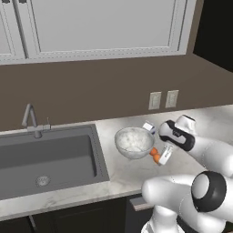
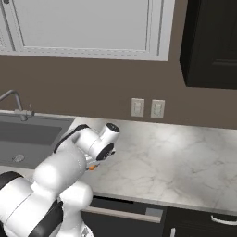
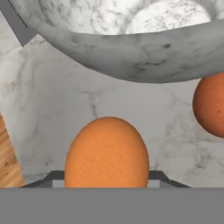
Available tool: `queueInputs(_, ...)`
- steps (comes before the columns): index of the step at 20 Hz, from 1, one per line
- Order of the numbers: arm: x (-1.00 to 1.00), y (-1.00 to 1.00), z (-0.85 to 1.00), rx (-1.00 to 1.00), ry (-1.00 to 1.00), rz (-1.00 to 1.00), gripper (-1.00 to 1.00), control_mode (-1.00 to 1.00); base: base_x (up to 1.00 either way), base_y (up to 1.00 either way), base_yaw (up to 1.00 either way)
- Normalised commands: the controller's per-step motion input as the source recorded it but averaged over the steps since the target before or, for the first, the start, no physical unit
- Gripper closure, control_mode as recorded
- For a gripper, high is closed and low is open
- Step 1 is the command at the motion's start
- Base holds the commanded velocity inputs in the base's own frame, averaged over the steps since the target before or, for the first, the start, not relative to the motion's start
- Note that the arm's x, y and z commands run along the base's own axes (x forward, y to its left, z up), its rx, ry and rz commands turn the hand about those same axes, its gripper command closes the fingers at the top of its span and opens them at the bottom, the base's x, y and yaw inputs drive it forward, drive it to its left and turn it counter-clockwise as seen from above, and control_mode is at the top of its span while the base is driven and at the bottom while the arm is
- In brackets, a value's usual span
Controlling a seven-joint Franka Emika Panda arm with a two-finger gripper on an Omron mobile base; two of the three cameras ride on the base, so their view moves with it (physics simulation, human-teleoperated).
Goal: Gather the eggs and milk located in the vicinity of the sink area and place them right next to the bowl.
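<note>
Sink basin, large, dark grey and rectangular, is seen at the left of the left base view, with a slim grey curved faucet at its upper edge. Right of it, near the frame's centre, a wide round bowl of frosted whitish glass is set on the pale marbled counter. A small white carton with a blue band is seen just behind the bowl's right rim. Two orange-brown oval eggs lie just beside the bowl at its lower right. In the hand view, one egg at bottom centre is between the open fingertips of the two-finger gripper, and the other egg is seen at the right edge.
</note>
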Motion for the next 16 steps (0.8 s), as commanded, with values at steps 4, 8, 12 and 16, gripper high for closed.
queueInputs(4,0.09,0.02,-0.13,0.00,0.04,0.00,1.00,-1.00,0.00,0.00,0.00)
queueInputs(8,0.06,0.01,-0.13,0.00,0.04,0.00,1.00,-1.00,0.00,0.00,0.00)
queueInputs(12,0.09,0.04,-0.16,0.00,0.03,0.00,1.00,-1.00,0.00,0.00,0.00)
queueInputs(16,0.13,0.08,-0.04,0.00,0.02,0.00,1.00,-1.00,0.00,0.00,0.00)
